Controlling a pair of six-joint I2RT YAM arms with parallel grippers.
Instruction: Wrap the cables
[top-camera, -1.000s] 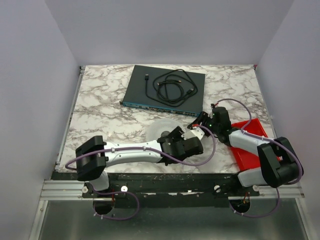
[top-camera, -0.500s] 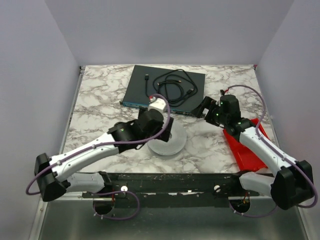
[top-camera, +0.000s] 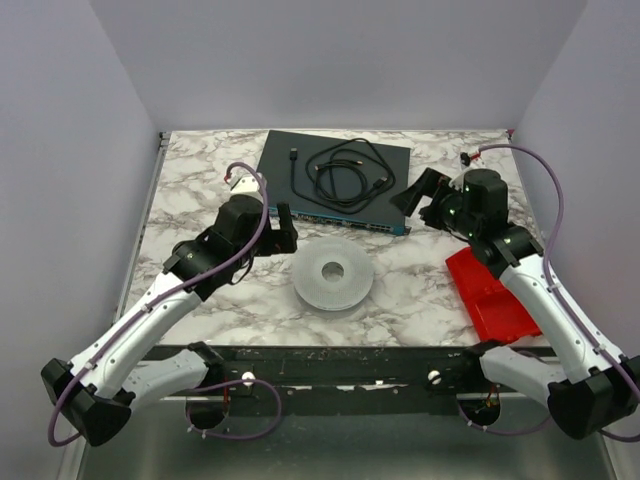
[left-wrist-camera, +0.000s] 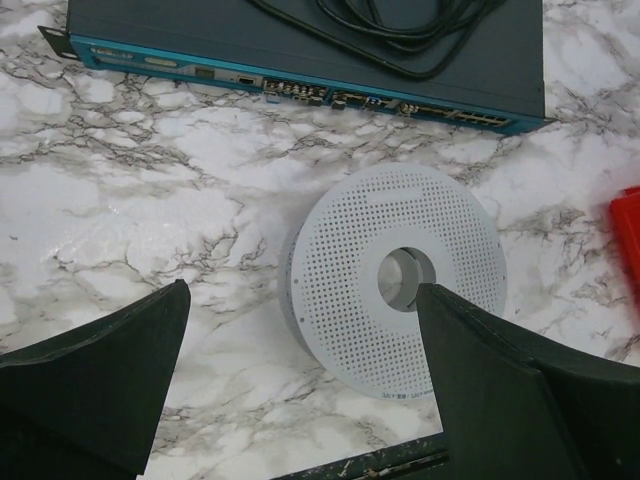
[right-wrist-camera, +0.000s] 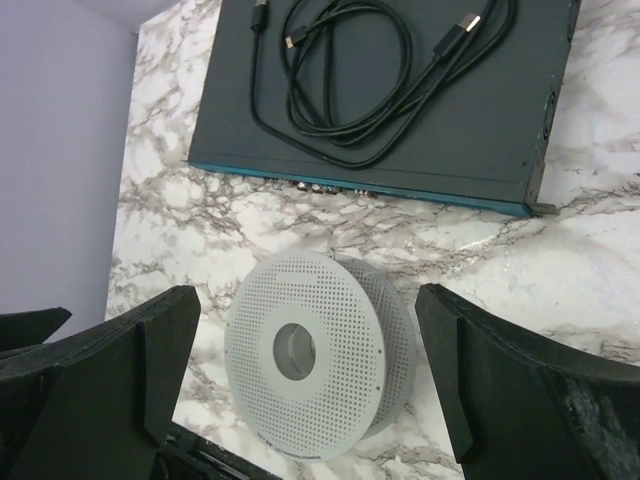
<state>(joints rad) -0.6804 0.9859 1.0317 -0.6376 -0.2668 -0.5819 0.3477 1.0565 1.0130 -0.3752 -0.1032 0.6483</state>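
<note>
The whitish perforated round spool (top-camera: 333, 277) lies flat on the marble table, in the middle near the front. It also shows in the left wrist view (left-wrist-camera: 340, 290) and the right wrist view (right-wrist-camera: 340, 400). I cannot make out the thin white wire in any view. My left gripper (top-camera: 283, 230) hovers left of the spool, open and empty; its jaws (left-wrist-camera: 300, 295) stand wide apart. My right gripper (top-camera: 418, 196) hovers back right of the spool, open and empty, jaws (right-wrist-camera: 307, 295) wide.
A dark network switch (top-camera: 280, 185) lies at the back with a thick black coiled cable (top-camera: 345, 170) on top. A red tray (top-camera: 495, 295) sits at the right front. Purple hoses run along both arms.
My left arm has lifted off the spool and swung back to the left, uncovering it. My right arm has moved farther back and to the right.
</note>
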